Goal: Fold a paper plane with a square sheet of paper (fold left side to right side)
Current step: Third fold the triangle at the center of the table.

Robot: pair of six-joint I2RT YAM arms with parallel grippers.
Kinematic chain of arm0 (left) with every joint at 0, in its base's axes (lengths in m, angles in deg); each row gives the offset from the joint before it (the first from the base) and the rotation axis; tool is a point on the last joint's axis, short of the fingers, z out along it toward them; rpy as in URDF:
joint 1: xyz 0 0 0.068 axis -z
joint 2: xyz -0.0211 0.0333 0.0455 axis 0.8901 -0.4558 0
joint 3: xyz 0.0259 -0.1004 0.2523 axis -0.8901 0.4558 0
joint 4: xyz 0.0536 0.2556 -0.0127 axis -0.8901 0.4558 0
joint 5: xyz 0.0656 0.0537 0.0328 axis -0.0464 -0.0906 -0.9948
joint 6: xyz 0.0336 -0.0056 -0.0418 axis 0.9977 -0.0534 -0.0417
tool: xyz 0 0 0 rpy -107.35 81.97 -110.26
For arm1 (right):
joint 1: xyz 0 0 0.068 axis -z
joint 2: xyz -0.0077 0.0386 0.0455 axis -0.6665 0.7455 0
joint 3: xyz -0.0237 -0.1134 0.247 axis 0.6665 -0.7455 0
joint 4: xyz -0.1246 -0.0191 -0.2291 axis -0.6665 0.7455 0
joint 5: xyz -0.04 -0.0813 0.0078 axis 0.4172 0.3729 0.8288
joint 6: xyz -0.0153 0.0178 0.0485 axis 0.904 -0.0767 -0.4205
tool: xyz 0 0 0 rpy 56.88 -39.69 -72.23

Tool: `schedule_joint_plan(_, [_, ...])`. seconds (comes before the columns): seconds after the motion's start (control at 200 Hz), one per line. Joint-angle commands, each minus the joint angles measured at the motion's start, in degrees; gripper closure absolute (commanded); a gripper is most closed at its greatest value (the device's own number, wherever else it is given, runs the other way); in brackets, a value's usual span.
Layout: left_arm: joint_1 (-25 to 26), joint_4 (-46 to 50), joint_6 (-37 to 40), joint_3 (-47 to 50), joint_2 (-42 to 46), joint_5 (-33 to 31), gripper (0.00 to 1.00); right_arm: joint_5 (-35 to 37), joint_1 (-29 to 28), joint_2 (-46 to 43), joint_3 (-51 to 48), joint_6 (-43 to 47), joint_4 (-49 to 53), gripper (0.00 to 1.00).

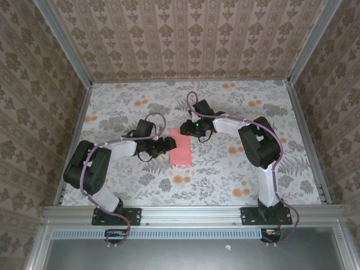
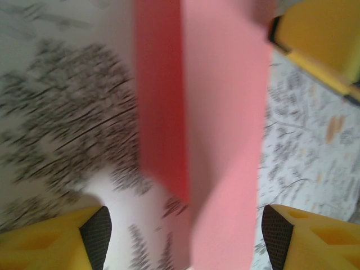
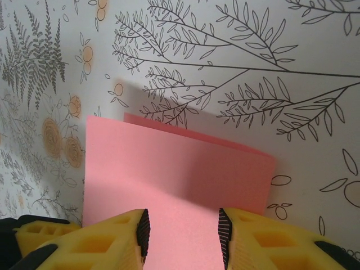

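The salmon-pink sheet of paper [image 1: 180, 147] lies folded in half on the flowered table, a narrow upright rectangle in the top view. My left gripper [image 1: 167, 143] is at its left edge and stands open, the yellow fingers [image 2: 56, 239] wide apart either side of the paper [image 2: 219, 140]; a loose upper layer lifts along the fold. My right gripper [image 1: 191, 128] hovers over the sheet's top right corner, also open, its pads [image 3: 143, 233] apart above the paper [image 3: 180, 174], whose lower layer peeks out beyond the top edge.
The flowered tablecloth [image 1: 225, 174] covers the table inside patterned walls. Metal rails [image 1: 191, 212] run along the near edge by both arm bases. A part of the right gripper's yellow finger [image 2: 320, 39] appears in the left wrist view's upper right corner.
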Motion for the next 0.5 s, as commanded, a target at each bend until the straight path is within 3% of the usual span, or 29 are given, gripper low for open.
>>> schedule_joint_plan(0.0, [1.77,-2.02,-1.54,-2.14,-2.28,2.03,0.3,0.41,-0.18,0.69,0.86,0.78,0.83,0.6])
schedule_joint_plan(0.31, [2.81,-0.77,-2.97,-3.21,-2.18,0.5,0.76,1.12,0.38,-3.85,-1.69,3.99,-1.21,0.56])
schedule_joint_plan(0.495, [3.73,-1.24,-5.42,-2.47,-0.61,-1.16,0.9,6.01,0.56,-15.42,-11.1,10.94,-2.96,0.39])
